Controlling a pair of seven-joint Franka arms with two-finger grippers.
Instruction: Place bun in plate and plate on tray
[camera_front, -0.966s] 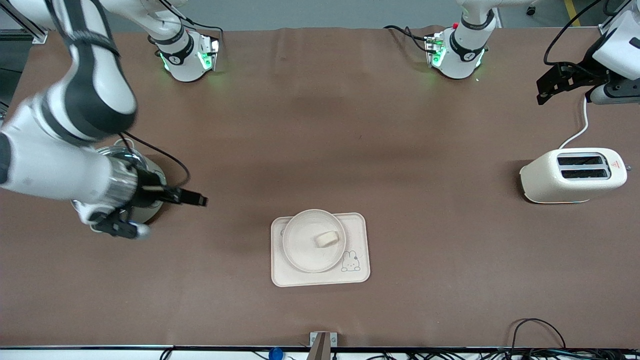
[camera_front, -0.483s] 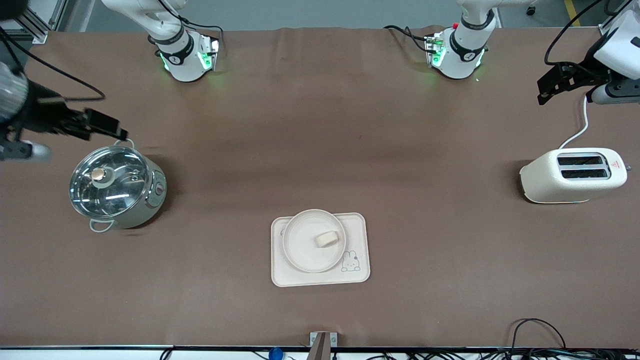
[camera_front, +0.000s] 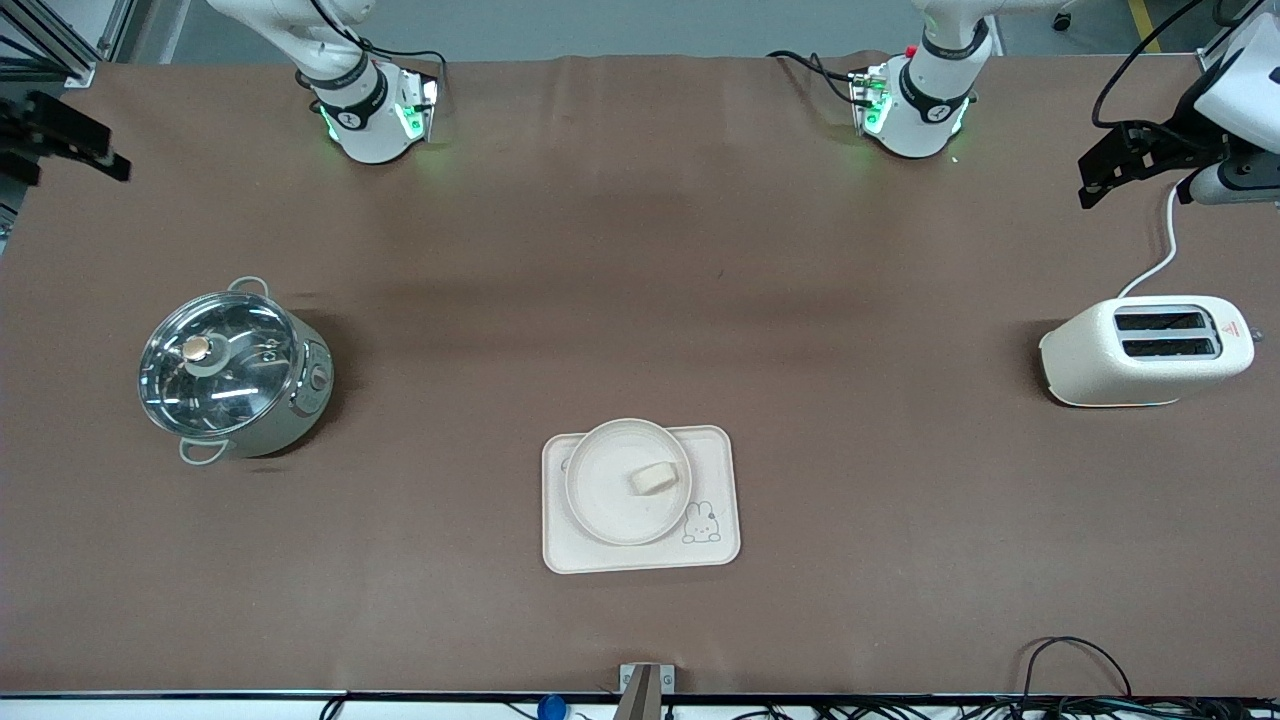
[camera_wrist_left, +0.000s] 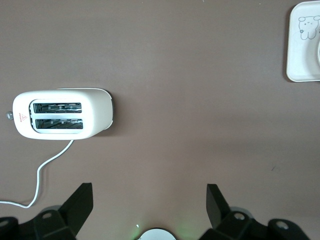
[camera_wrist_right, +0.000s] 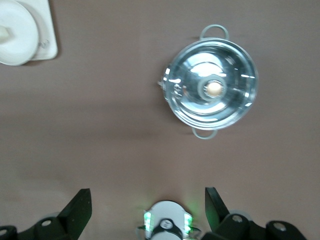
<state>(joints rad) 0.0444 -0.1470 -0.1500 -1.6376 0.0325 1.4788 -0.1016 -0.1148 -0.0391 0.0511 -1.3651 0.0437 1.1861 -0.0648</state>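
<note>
The small pale bun (camera_front: 654, 477) lies in the round cream plate (camera_front: 603, 492). The plate rests on the rectangular rabbit tray (camera_front: 716, 460), which sits in the part of the table nearest the front camera. My right gripper (camera_front: 85, 145) hangs open and empty high over the table's edge at the right arm's end. Its wrist view shows its own spread jaws (camera_wrist_right: 147, 207), with the plate (camera_wrist_right: 17, 32) and the tray (camera_wrist_right: 51, 47) in a corner. My left gripper (camera_front: 1095, 180) is open and empty above the table near the toaster. In the left wrist view, the left gripper (camera_wrist_left: 149, 205) holds nothing, and the tray's rabbit corner (camera_wrist_left: 303, 45) shows.
A steel pot with a glass lid (camera_front: 225, 375) stands toward the right arm's end, and the pot (camera_wrist_right: 212, 90) is in the upper right part of the right wrist view. A cream toaster (camera_front: 1148, 350) with a white cord stands toward the left arm's end. The toaster (camera_wrist_left: 62, 113) also shows in the left wrist view.
The right arm has swung up and away from over the pot to the table's edge, uncovering the pot. The left arm, bun, plate and tray have stayed put.
</note>
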